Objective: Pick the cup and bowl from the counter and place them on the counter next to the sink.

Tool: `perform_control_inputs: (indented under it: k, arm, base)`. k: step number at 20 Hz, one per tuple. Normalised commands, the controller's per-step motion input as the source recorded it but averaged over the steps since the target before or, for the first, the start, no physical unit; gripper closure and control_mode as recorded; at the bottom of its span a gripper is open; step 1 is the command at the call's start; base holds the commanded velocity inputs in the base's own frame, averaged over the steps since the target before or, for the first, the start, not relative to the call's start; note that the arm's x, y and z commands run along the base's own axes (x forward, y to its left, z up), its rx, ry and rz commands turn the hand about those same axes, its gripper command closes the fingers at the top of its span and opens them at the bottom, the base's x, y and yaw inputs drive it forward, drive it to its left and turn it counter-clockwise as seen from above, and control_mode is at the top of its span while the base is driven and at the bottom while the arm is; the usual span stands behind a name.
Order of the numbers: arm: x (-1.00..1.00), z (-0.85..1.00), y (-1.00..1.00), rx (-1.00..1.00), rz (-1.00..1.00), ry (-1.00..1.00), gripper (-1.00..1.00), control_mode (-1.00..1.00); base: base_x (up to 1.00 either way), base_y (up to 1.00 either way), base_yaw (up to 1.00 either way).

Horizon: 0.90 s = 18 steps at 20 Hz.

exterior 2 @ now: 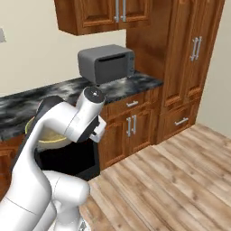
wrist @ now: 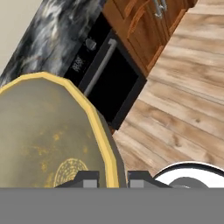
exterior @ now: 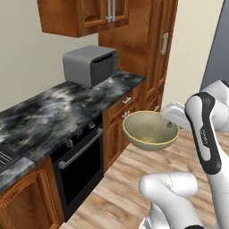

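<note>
The olive-tan bowl [exterior: 150, 129] hangs in the air over the wooden floor, in front of the lower cabinets and level with the edge of the black marbled counter [exterior: 53, 112]. My gripper [exterior: 172, 121] is shut on the bowl's right rim. In the hand view the two fingertips [wrist: 85, 177] pinch the yellow rim of the bowl [wrist: 43, 140], and the gripper [wrist: 113, 177] straddles it. From the right base view the bowl [exterior 2: 45, 137] peeks out behind my arm. The cup is out of view. A dark recess with pale bars [exterior: 2, 157] sits at the left edge; I cannot tell whether it is the sink.
A grey toaster oven [exterior: 89, 65] stands on the counter's far end beside a tall wooden cabinet [exterior: 159, 49]. A black built-in oven [exterior: 78, 165] with a bar handle sits under the counter. Wooden floor [exterior 2: 180, 180] lies open to the right.
</note>
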Motion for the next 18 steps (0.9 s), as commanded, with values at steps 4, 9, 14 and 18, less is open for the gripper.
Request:
perform_control_inputs:
  k: [4,9,14,18]
  arm:
    - [0.0,0.0,0.0,0.0,0.0,0.0,1.0,1.0]
    - [0.0,0.0,0.0,0.0,0.0,0.0,1.0,1.0]
    - [0.0,0.0,0.0,0.0,0.0,0.0,1.0,1.0]
    - [0.0,0.0,0.0,0.0,0.0,0.0,1.0,1.0]
  base:
    - [0.14,-0.61,0.81]
    - [-0.01,-0.01,0.42]
    - [0.16,-0.33,0.57]
    - [0.17,-0.4,0.63]
